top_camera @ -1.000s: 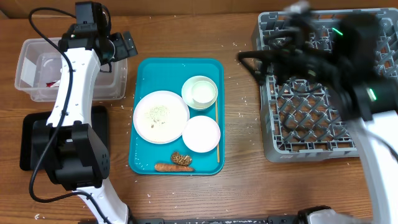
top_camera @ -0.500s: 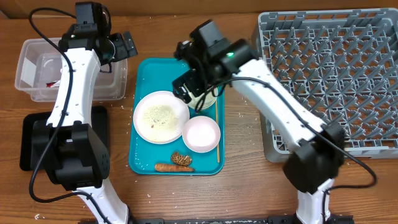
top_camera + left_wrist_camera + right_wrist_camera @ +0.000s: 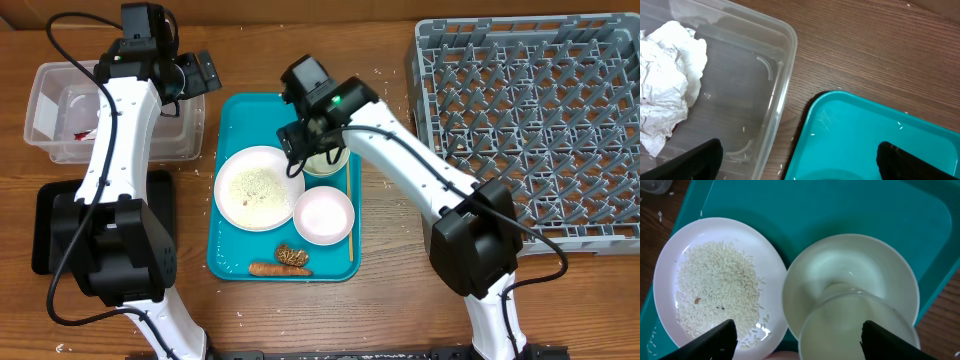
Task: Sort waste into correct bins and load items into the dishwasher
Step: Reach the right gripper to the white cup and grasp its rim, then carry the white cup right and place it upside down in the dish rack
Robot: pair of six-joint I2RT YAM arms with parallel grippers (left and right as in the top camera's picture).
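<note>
A round white plate [image 3: 258,187] with rice grains sits on the teal tray [image 3: 228,255]. Beside it are a smaller white dish [image 3: 323,215], a pale bowl [image 3: 330,160], chopsticks [image 3: 349,215], a carrot piece [image 3: 265,268] and a brown lump [image 3: 292,255]. My right gripper [image 3: 305,140] is open and empty above the bowl [image 3: 850,270] and the plate's [image 3: 715,280] edge; its left finger is over the plate, its right one over the cup in the bowl. My left gripper [image 3: 200,72] is open and empty over the clear tub's [image 3: 60,145] right end. The tub holds a white tissue [image 3: 667,85] and a red wrapper [image 3: 85,133].
The grey dish rack [image 3: 530,130] fills the right side. The flat black tray [image 3: 45,225] lies under the left arm's base, below the tub. Loose rice grains lie on the wood around the teal tray [image 3: 865,130]. The tub's wall [image 3: 780,90] is close to the tray.
My right arm has swung left from over the dish rack to the teal tray and now hovers over the bowl. The left arm has not moved.
</note>
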